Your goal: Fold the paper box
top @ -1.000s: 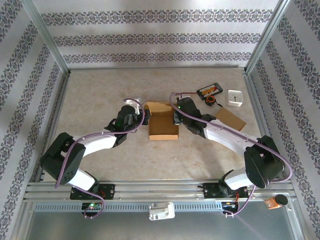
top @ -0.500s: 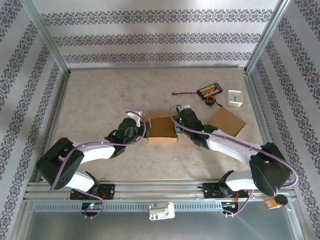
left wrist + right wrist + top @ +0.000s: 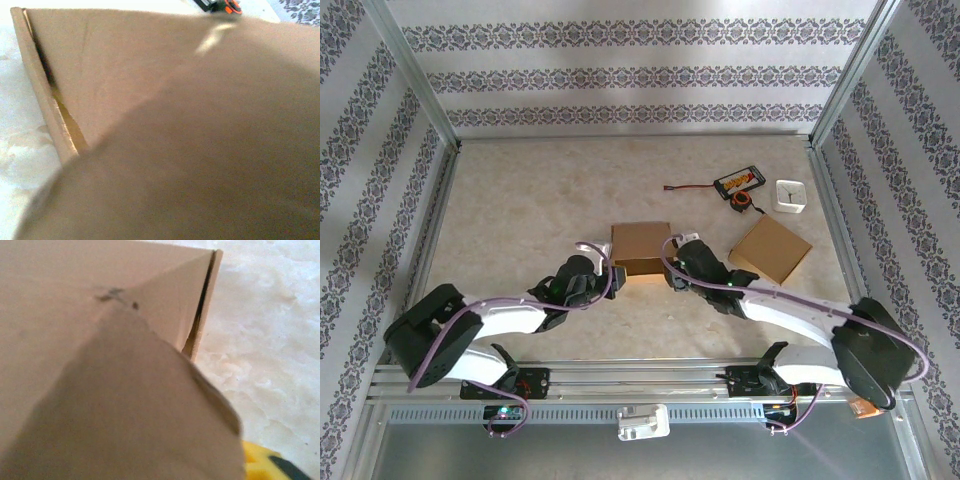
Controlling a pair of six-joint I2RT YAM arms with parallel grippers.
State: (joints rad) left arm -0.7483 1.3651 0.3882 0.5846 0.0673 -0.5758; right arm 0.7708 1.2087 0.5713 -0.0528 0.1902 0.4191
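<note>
The brown paper box point(image 3: 641, 246) lies mid-table with its lid folded only partway down over it. My left gripper point(image 3: 609, 273) is at the box's near left corner and my right gripper point(image 3: 673, 270) at its near right corner. Both sit low against the cardboard, and I cannot tell how far their jaws stand apart. In the left wrist view the box point(image 3: 130, 75) is blurred and very close, with a narrow gap along its left edge. In the right wrist view the box point(image 3: 75, 300) shows a thin gap at its right edge.
A second, closed brown box point(image 3: 770, 248) lies right of the right arm. A black phone-like device point(image 3: 739, 181), a small orange and black item point(image 3: 744, 201) and a white square clock point(image 3: 790, 195) sit at the back right. Metal frame rails border the table.
The box stood open a second ago and its lid is now folded only partway down. Both grippers have drawn back toward the near edge, to the box's near corners.
</note>
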